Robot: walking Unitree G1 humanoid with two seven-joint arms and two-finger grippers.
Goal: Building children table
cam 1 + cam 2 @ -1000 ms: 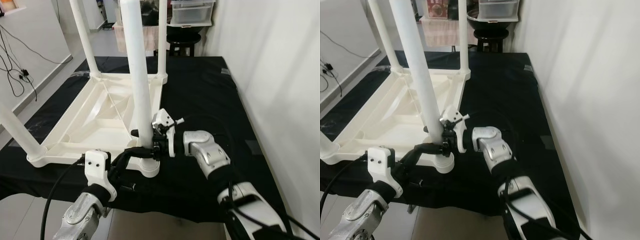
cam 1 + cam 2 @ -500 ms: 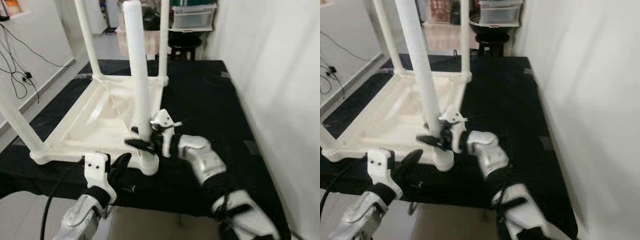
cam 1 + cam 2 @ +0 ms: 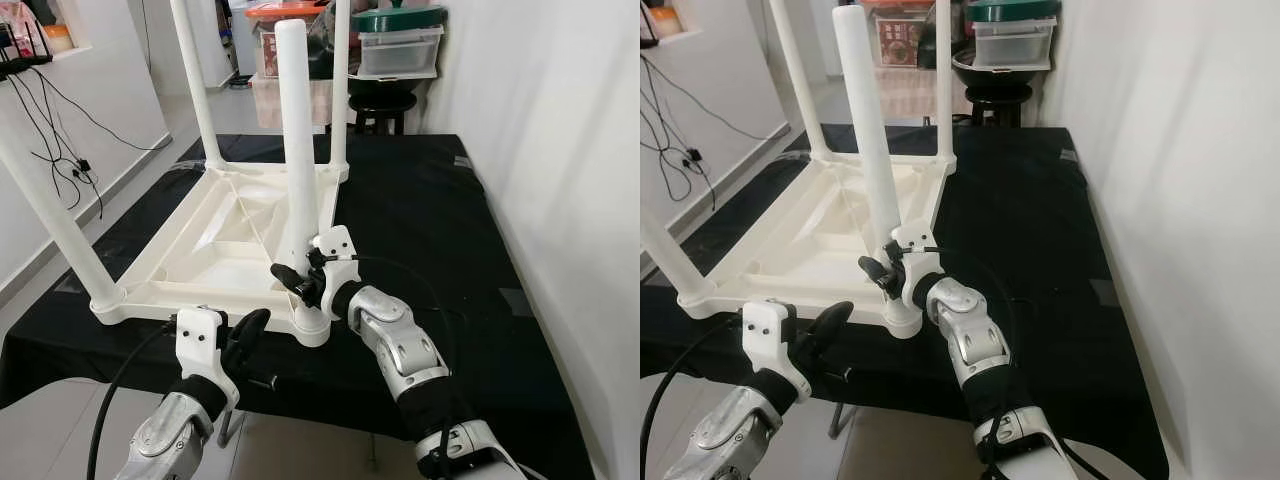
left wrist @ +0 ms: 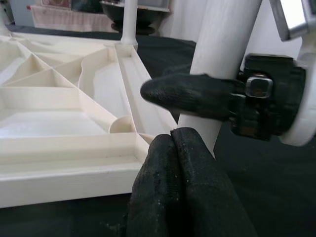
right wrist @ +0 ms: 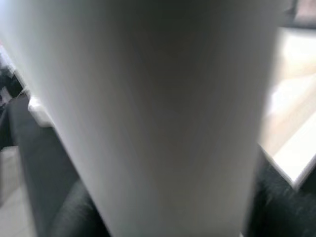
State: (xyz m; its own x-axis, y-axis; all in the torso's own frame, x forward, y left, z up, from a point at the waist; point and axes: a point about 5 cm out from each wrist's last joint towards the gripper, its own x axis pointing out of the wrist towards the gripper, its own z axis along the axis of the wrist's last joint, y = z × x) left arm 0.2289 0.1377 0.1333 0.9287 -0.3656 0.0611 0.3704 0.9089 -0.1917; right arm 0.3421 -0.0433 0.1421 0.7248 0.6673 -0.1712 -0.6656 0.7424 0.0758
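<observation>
While the right end effector [image 3: 300, 285] stayed clenched around the near leg [image 3: 297, 150] of the upturned table [image 3: 215, 245] on the black surface [image 3: 420, 200], the left end effector [image 3: 248, 335] had let go, fingers together, suggesting the leg was seated.

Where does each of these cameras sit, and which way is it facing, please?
Left eye view: on the head, looking down at the upturned white table; both arms show.
Right eye view: the same scene, slightly shifted.
Left wrist view: along the shut left pincer, facing the near leg.
Right wrist view: right pincer pressed close against that leg.
Shared: all four show the near leg, which the right pincer holds.
</observation>
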